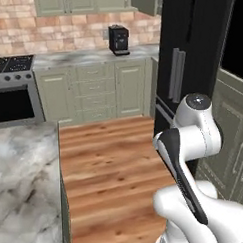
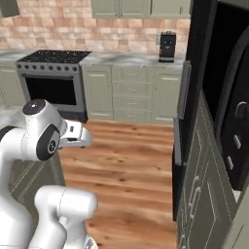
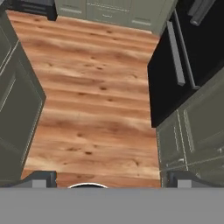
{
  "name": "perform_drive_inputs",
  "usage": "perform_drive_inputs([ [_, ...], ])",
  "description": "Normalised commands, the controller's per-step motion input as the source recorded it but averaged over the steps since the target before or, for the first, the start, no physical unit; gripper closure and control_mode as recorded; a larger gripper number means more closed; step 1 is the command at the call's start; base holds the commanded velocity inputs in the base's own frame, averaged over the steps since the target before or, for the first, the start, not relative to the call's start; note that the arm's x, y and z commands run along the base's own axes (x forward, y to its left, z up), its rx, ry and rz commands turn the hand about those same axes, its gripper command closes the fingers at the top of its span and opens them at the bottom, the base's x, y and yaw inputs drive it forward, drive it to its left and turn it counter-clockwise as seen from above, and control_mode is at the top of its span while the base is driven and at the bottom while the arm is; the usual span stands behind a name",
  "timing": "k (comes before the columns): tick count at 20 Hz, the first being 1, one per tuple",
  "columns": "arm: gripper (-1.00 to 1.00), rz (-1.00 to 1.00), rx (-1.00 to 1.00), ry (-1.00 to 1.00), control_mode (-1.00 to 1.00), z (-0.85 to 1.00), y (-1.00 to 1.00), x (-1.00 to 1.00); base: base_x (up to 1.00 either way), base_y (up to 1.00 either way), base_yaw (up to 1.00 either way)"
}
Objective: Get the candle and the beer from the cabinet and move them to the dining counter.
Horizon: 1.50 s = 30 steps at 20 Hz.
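Grey-white marbled dining counter (image 1: 21,183) slab lies beside wooden floor (image 1: 113,169).

Folded arm, gripper (image 3: 109,178) wide open

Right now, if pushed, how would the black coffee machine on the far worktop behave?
The coffee machine looks rigid and boxy, so it would probably slide, not roll. It stands taller than wide, so a high push might tip it. The marbled worktop looks smooth, likely easing sliding.
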Motion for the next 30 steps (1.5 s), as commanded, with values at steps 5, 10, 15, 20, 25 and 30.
perform_drive_inputs([
  [5, -1.00, 0.00, 0.00, 0.00, 1.00, 0.00, 0.00, 0.00, 0.94, 0.01, 0.00],
  [10, -1.00, 0.00, 0.00, 0.00, 1.00, 0.00, 0.00, 0.00, 0.94, 0.02, 0.00],
  [15, -1.00, 0.00, 0.00, 0.00, 1.00, 0.00, 0.00, 0.00, 0.94, 0.03, 0.00],
  [20, -1.00, 0.00, 0.00, 0.00, 1.00, 0.00, 0.00, 0.00, 0.94, 0.02, 0.00],
  [25, -1.00, 0.00, 0.00, 0.00, 1.00, 0.00, 0.00, 0.00, 0.94, 0.00, 0.00],
  [30, -1.00, 0.00, 0.00, 0.00, 1.00, 0.00, 0.00, 0.00, 0.92, -0.02, 0.02],
])
